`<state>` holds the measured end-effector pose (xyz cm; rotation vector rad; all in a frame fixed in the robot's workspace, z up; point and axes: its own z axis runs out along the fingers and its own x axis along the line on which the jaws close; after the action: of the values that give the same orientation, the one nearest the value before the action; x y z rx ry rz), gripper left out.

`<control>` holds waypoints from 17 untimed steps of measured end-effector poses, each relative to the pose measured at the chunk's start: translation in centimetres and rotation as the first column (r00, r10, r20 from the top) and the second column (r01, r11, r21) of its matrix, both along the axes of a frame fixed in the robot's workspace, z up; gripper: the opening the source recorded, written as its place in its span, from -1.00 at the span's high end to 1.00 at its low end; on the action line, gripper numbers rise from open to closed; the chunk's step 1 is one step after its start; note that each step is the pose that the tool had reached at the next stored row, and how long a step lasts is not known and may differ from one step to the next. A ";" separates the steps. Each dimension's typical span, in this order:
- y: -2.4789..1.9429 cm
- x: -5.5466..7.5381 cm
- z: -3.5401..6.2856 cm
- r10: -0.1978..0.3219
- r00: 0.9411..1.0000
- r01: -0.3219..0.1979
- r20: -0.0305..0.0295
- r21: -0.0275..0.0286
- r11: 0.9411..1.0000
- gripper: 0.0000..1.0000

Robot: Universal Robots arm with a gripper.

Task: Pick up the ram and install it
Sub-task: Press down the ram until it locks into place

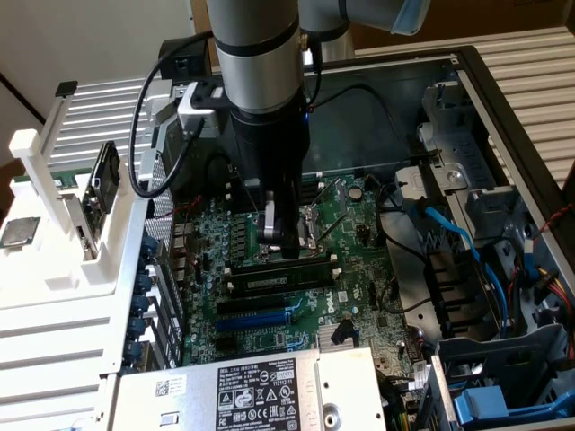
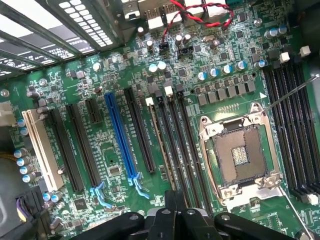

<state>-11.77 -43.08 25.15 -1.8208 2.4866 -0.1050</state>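
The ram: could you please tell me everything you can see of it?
The ram is a long, thin, dark board with a pale label, standing on edge in a memory slot of the green motherboard. The gripper hangs just above its middle; whether they touch cannot be told.

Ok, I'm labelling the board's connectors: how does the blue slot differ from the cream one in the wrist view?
Colour: the blue slot is bright blue, while the cream slot is off-white. Place: the blue slot has black slots on both sides, whereas the cream slot ends the row, next to a line of capacitors. Both are long, empty and run parallel.
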 end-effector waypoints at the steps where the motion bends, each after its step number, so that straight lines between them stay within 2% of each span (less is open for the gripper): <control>1: 0.00 0.0 0.00 -0.013 1.000 0.013 0.000 0.000 1.000 0.80; 5: 0.00 0.0 0.00 -0.063 0.998 0.063 -0.001 0.000 0.998 0.80; 10: 0.00 0.0 0.00 -0.126 0.992 0.126 -0.001 0.001 0.992 0.80; 15: 0.00 0.0 0.00 -0.190 0.982 0.190 -0.001 0.002 0.982 0.80; 16: 0.00 0.0 0.00 -0.204 0.979 0.204 -0.001 0.002 0.979 0.80; 17: 0.00 0.0 0.00 -0.230 0.973 0.230 -0.001 0.002 0.973 0.80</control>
<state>-11.77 -43.08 25.15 -1.5244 2.6872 -0.1108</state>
